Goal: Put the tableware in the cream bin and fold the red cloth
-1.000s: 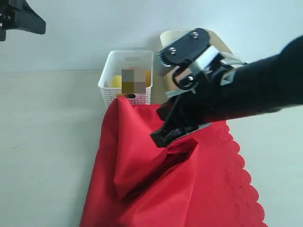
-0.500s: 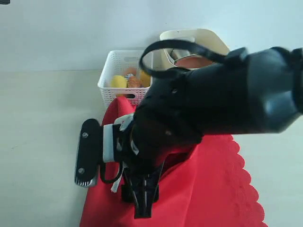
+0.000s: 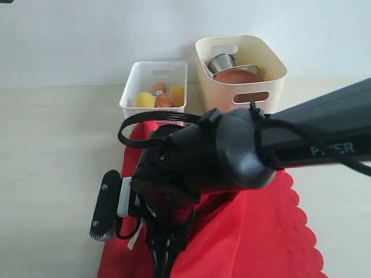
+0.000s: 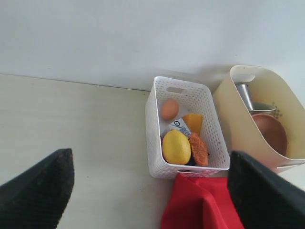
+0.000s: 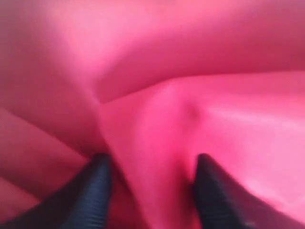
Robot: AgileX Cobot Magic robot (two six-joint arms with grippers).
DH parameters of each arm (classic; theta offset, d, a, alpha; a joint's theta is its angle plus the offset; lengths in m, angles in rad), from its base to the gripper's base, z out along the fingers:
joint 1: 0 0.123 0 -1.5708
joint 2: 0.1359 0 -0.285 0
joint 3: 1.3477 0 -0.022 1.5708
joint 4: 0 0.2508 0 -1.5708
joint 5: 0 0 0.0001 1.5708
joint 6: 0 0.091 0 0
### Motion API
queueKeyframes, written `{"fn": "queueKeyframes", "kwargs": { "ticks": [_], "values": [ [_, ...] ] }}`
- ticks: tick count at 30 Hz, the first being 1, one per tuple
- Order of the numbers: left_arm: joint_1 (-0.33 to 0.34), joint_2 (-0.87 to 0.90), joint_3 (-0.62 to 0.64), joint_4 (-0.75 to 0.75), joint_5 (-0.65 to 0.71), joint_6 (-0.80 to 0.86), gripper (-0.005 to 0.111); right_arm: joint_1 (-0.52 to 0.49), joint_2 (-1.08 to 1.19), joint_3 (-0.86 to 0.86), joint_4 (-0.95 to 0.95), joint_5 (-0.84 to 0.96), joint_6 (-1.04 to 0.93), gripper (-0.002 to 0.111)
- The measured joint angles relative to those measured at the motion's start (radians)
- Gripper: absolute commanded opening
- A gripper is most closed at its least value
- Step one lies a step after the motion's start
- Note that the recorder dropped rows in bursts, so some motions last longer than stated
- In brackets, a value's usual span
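The red cloth (image 3: 255,231) lies rumpled on the table in front of both bins, its scalloped edge on the right. My right gripper (image 3: 163,262) points down onto the cloth's front left part. In the right wrist view its gripper (image 5: 152,181) stands open, the jaws apart with a ridge of the red cloth (image 5: 190,86) between them. The cream bin (image 3: 272,61) at the back holds a steel cup (image 3: 222,61) and a brown plate (image 3: 236,76). My left gripper (image 4: 149,164) hangs wide open and empty, high above the table.
A white perforated basket (image 3: 134,87) with an egg, a lemon and other food stands left of the cream bin, touching the cloth's back corner. Bare table (image 3: 52,150) lies to the left. My right arm (image 3: 301,142) crosses over the cloth from the right.
My right arm has swung down and to the left, from a raised fold of cloth to the cloth's front left. Its jaws have let go and opened. The cream bin is uncovered.
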Motion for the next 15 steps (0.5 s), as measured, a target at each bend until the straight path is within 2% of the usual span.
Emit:
{"fn": "queueKeyframes", "kwargs": {
  "ticks": [2, 5, 10, 15],
  "values": [
    [0.000, 0.000, 0.000, -0.005, 0.000, 0.000, 0.084, 0.000, 0.000, -0.013, -0.053, 0.026, 0.108, 0.000],
    [0.000, 0.000, 0.000, -0.007, 0.000, 0.000, 0.084, 0.000, -0.019, -0.032, -0.102, 0.087, 0.226, 0.000],
    [0.000, 0.000, 0.000, -0.011, 0.002, 0.000, 0.084, -0.007, -0.095, -0.039, -0.117, 0.169, 0.289, 0.000],
    [0.000, 0.000, 0.000, -0.015, 0.004, 0.000, 0.084, -0.073, -0.190, -0.040, -0.109, 0.175, 0.334, 0.000]
  ]
}}
